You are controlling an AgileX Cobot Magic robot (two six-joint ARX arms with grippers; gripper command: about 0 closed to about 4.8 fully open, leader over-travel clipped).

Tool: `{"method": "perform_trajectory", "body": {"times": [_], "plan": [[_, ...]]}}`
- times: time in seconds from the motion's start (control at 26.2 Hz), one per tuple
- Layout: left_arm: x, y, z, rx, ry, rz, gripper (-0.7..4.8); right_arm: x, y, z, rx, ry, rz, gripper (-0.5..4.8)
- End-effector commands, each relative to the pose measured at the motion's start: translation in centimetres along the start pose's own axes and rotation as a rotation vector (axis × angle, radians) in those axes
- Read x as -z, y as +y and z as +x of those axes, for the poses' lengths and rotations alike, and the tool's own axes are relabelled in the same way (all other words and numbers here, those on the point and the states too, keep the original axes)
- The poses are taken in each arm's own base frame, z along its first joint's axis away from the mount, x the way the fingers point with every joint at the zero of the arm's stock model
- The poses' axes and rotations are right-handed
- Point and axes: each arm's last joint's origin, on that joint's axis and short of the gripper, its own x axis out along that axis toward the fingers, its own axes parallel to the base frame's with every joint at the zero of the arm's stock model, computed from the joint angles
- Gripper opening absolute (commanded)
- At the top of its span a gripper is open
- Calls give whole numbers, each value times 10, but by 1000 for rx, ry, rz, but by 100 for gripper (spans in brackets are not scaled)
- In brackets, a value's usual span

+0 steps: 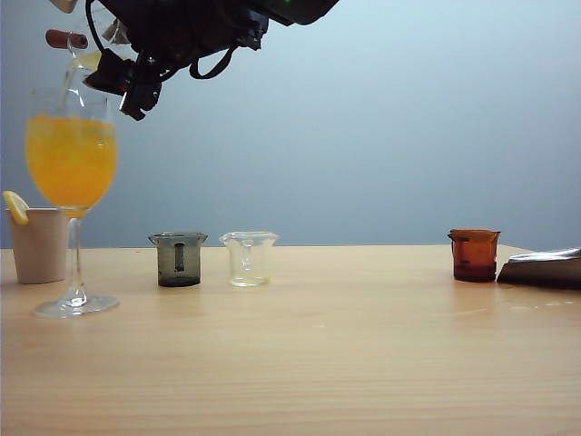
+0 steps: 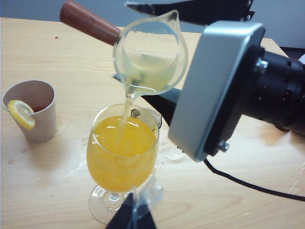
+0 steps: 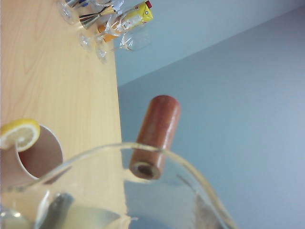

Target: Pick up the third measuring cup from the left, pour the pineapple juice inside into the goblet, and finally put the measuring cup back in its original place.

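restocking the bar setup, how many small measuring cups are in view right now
4. A smoky grey cup and a clear cup stand mid-table, an amber cup stands far right, and the third measuring cup is tipped over the goblet in the right gripper. None seems hidden.

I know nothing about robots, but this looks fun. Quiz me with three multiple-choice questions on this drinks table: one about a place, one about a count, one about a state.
1. Where is the beige cup with the lemon slice?
A. Beside the goblet
B. Beside the amber cup
C. Between the two small cups

2. How many small measuring cups stand on the table?
A. One
B. Three
C. Five

3. What is the clear measuring cup in the right gripper doing?
A. Standing upright
B. Lying empty
C. Tilted, pouring

Answers: 1 A, it stands by the goblet. 2 B, grey, clear, amber. 3 C, pale juice streams down.
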Motion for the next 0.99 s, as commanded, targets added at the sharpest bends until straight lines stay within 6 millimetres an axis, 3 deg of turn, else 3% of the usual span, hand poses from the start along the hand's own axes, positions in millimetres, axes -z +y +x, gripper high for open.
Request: {"method": "perform_trajectory", "body": {"times": [0.04,0.99], "plan": [[-2,0,-1,7,-11,0,-5,-5,-7,0,39,-16,-41,-1],[-2,-1,-1,25,-5,0,-5,-11,-4,1,39,-31,-412,-1]]}}
